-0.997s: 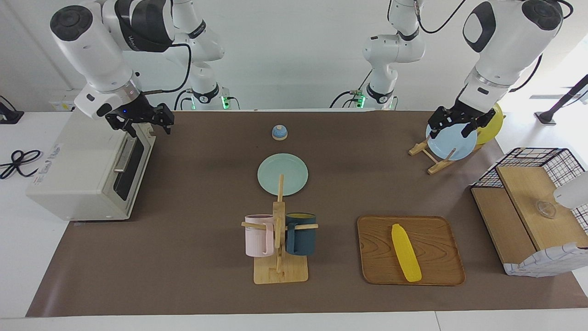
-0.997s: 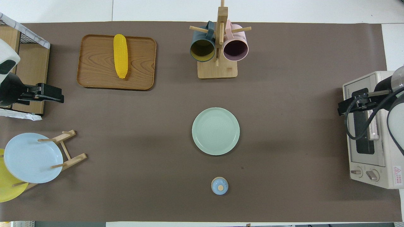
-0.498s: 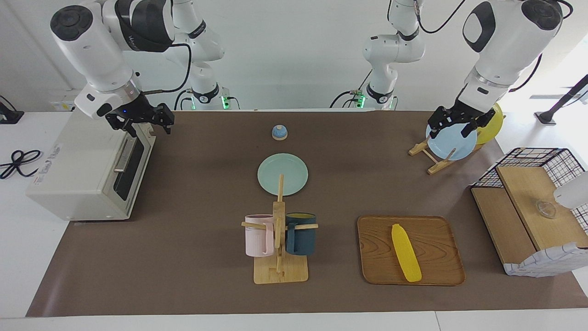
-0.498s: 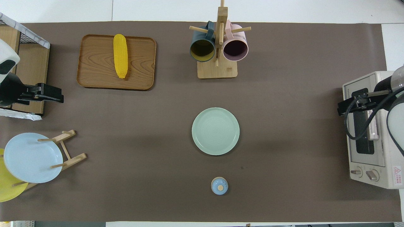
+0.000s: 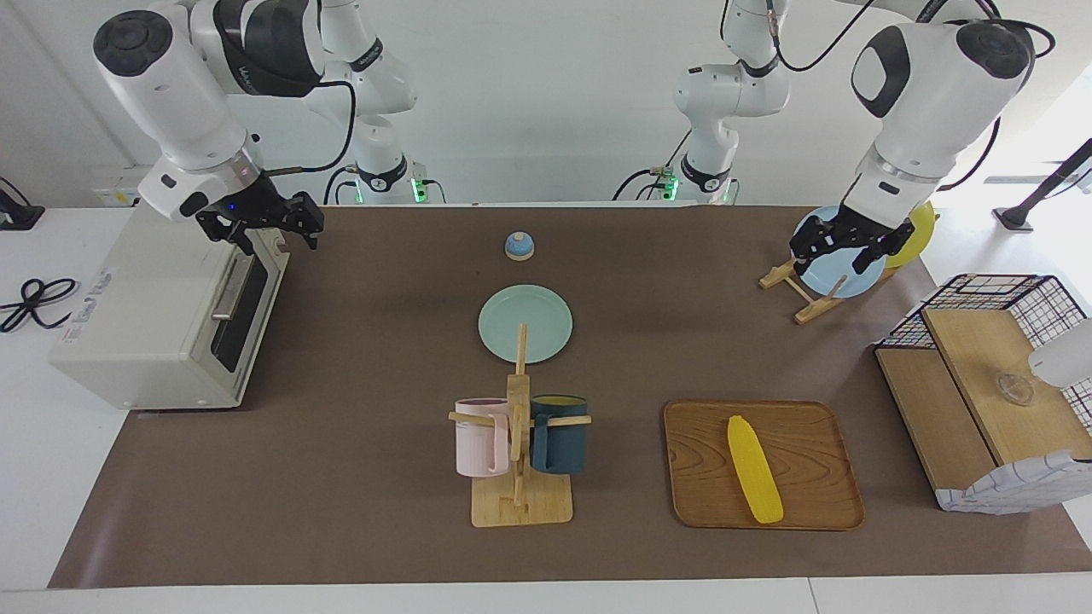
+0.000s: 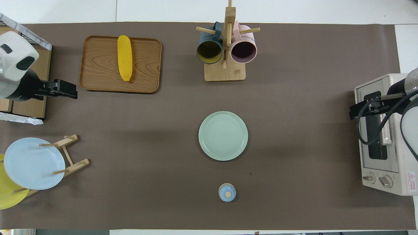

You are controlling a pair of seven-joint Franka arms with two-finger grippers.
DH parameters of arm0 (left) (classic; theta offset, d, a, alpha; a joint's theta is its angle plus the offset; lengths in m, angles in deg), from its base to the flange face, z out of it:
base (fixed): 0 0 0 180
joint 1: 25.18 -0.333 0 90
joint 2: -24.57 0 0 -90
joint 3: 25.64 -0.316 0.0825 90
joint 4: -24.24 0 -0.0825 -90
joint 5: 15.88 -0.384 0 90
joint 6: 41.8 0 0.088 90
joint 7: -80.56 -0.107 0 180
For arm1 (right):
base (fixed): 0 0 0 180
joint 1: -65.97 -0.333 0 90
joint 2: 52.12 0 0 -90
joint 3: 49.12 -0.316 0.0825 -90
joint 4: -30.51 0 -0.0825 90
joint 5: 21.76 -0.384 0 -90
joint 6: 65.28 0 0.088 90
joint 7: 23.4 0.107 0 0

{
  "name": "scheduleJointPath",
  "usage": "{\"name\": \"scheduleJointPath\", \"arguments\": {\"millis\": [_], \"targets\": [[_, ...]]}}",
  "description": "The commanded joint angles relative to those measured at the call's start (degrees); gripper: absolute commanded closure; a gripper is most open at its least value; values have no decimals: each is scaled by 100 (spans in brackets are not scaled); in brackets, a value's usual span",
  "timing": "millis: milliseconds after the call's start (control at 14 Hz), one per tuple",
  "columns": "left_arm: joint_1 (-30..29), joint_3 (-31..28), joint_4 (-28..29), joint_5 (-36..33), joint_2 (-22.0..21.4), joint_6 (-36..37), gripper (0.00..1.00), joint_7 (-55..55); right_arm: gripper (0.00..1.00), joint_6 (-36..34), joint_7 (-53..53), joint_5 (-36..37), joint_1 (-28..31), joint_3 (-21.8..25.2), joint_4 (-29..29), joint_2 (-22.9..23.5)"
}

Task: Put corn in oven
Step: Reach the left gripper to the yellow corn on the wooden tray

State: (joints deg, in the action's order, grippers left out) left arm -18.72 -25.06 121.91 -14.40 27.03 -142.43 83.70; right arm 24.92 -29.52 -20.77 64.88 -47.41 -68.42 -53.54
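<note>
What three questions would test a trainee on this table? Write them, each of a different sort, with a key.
1. True or false: the corn lies on the wooden tray.
2. The oven door is: A) open, B) closed, C) missing.
3. Which gripper hangs over the oven?
Key: 1 true; 2 B; 3 the right gripper.

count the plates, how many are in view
3: a green plate flat mid-table, a blue plate and a yellow plate standing in the wooden rack at the left arm's end.
</note>
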Motion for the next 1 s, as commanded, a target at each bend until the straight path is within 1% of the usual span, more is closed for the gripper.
{"name": "scheduleJointPath", "arguments": {"millis": [0, 285, 641, 712, 783, 926], "targets": [[241, -41, -458, -69, 691, -175, 0, -15, 0, -29, 15, -54, 56, -22, 22, -7], [321, -32, -1108, -34, 1720, -641, 0, -23, 0, -29, 15, -54, 56, -22, 22, -7], [452, -32, -2548, 133, 3258, -773, 0, -23, 0, -29, 15, -54, 56, -22, 22, -7], [487, -41, -2812, 142, 3452, -783, 0, -23, 0, -29, 15, -54, 56, -22, 22, -7], [496, -41, -2937, 142, 3593, -809, 0, -15, 0, -29, 15, -54, 56, -22, 22, -7], [497, -41, -2964, 133, 3682, -1027, 0, -23, 0, -37, 15, -54, 47, -30, 22, -7]]}}
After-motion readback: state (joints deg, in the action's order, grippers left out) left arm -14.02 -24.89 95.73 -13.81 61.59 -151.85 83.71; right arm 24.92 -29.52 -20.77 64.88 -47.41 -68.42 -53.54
